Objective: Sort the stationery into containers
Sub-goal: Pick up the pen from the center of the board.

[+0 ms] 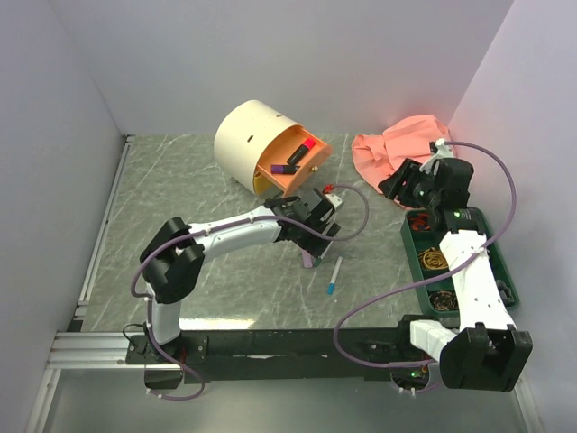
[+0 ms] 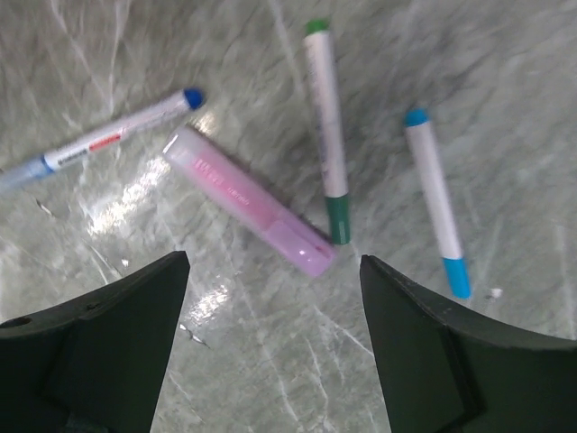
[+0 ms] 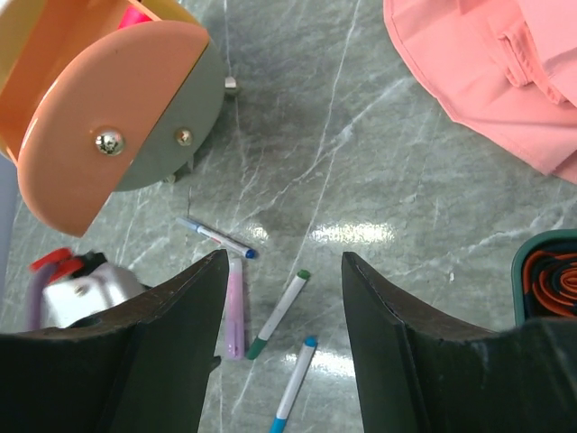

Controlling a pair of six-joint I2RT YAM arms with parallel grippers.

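A: Left gripper [image 2: 273, 263] jaws apart, nothing held. Lilac marker [image 2: 243, 198] just ahead of the gap, lying slanted.
B: Turn wrist square to its barrel, drop, pinch mid-body. Green-tipped pen [image 2: 326, 126] sits just right of its near end; don't snag it.

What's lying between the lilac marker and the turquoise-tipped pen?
A green-ended white pen lies between the lilac marker and the turquoise-tipped pen, shown in the left wrist view.
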